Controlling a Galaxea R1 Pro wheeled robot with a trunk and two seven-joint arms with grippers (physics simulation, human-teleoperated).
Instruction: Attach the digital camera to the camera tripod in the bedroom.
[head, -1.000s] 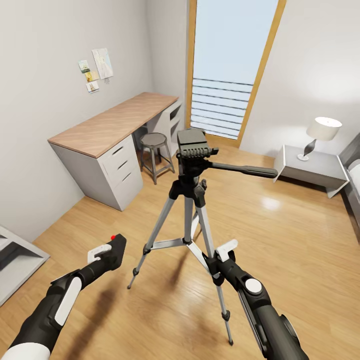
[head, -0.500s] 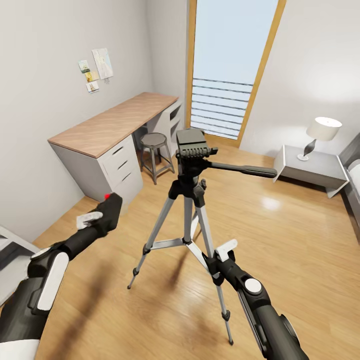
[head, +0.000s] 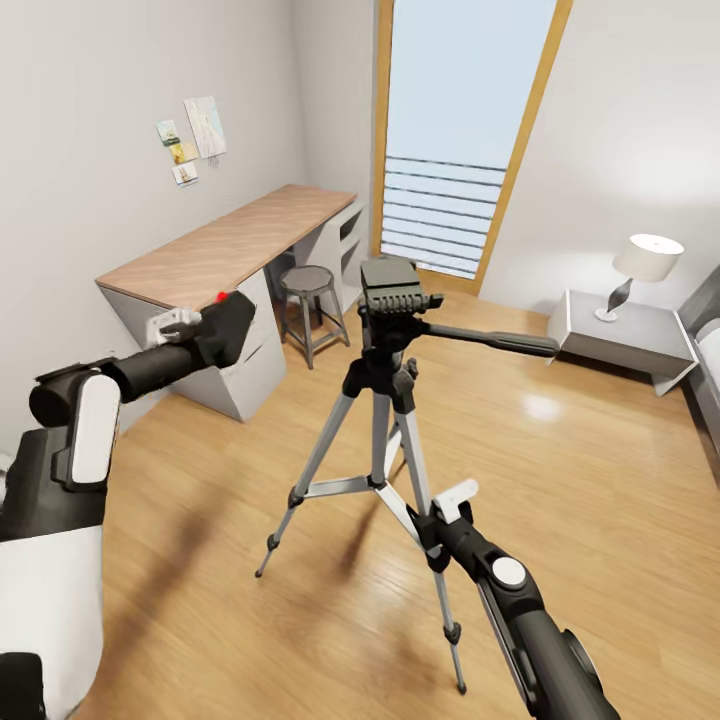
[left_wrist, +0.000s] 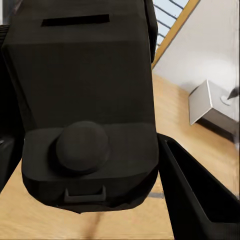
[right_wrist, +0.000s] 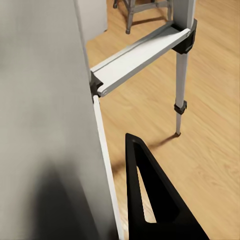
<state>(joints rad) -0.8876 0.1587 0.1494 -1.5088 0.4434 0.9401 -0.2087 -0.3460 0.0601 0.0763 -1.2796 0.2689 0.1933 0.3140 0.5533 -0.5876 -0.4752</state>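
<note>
Left gripper (head: 190, 335) pinches digital camera (head: 228, 325) at frame left, level with camera tripod (head: 385, 400) head; right gripper (head: 440, 510) clamped on tripod leg, lower centre.

A home bedroom (head: 560, 420); desk (head: 225, 245), stool (head: 308, 285), bedside lamp (head: 640, 262), tall window (head: 465, 130)

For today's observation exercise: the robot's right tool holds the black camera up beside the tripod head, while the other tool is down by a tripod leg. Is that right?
Not quite. The head view shows the left tool holding the digital camera up beside the head of the camera tripod. The right tool is the one down by a tripod leg. The rest stands.
</note>
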